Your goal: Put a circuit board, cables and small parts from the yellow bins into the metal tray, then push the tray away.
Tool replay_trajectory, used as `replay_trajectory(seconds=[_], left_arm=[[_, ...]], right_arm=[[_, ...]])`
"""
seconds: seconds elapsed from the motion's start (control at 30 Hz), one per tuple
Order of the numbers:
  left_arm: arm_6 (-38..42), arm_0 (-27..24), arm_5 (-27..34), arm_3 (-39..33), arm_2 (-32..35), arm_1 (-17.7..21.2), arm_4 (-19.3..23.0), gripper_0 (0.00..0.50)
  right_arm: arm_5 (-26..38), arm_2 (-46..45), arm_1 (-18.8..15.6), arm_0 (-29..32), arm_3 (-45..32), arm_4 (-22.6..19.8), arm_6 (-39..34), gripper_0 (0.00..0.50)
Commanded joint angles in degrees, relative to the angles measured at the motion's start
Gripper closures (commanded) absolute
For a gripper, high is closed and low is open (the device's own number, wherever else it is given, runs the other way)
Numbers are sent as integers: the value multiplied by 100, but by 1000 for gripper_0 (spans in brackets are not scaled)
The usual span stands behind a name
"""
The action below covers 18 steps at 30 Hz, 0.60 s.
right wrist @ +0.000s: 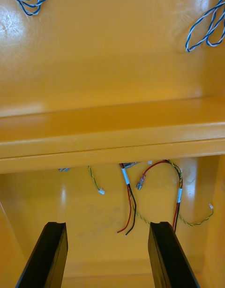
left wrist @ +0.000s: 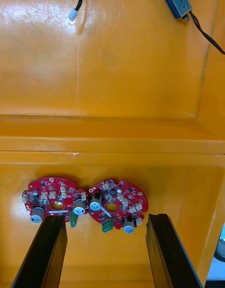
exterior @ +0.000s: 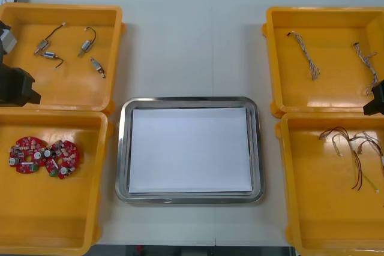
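Just beyond the left hand [left wrist: 107, 217], spread wide: two circuit boards [left wrist: 117, 204], then bin wall [left wrist: 112, 143]. Right hand [right wrist: 108, 224] spread wide; cables [right wrist: 125, 177] ahead, bin rim [right wrist: 112, 138] beyond.

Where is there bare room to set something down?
Free: the metal tray, white inside, and the table between the far bins. Crowded: circuit boards in the near left bin, red and yellow cables in the near right bin.

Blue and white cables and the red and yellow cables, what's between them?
The adjoining walls of their two yellow bins, seen in the right wrist view.
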Motion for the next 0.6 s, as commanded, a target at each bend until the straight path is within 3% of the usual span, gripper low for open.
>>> replay_trajectory(seconds=[0.03, 0.6], left_arm=[[-468, 103, -24, -142, 180, 257, -35, 0], [-468, 103, -24, -142, 180, 257, -35, 0]], right_arm=[[37, -211, 35, 68, -114, 34, -196, 0], [37, -211, 35, 68, -114, 34, -196, 0]])
